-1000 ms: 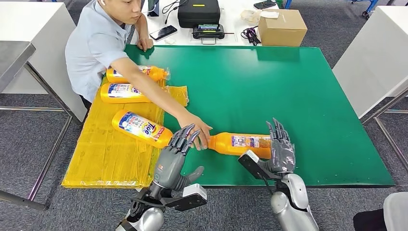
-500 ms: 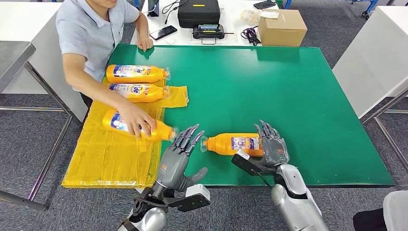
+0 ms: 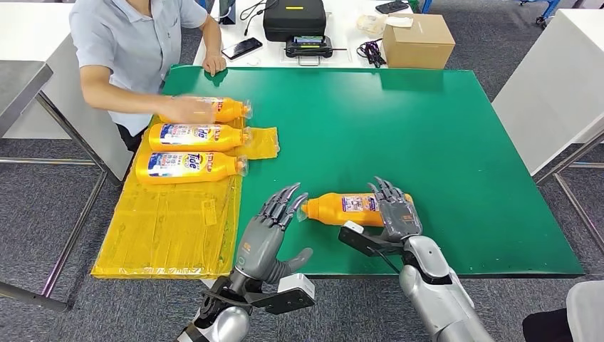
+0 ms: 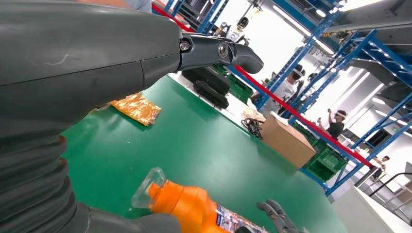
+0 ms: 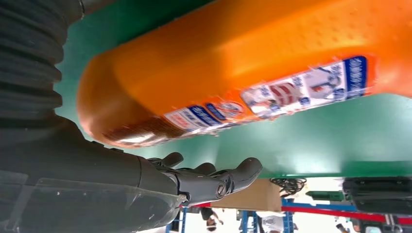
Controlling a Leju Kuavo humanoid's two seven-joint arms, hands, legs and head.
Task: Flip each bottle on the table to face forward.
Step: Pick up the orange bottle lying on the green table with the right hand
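On yellow sheet (image 3: pixel 164 228): three bottles (image 3: pixel 189 165) | person's hand (image 3: pixel 186 109) on farthest

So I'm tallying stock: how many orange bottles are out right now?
4. Three lie side by side on the yellow sheet: far, middle, near. The fourth lies on the green table between the robot's hands.

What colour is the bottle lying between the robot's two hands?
Orange, with a small blue, white and red label; the bottle shows best in the right wrist view.
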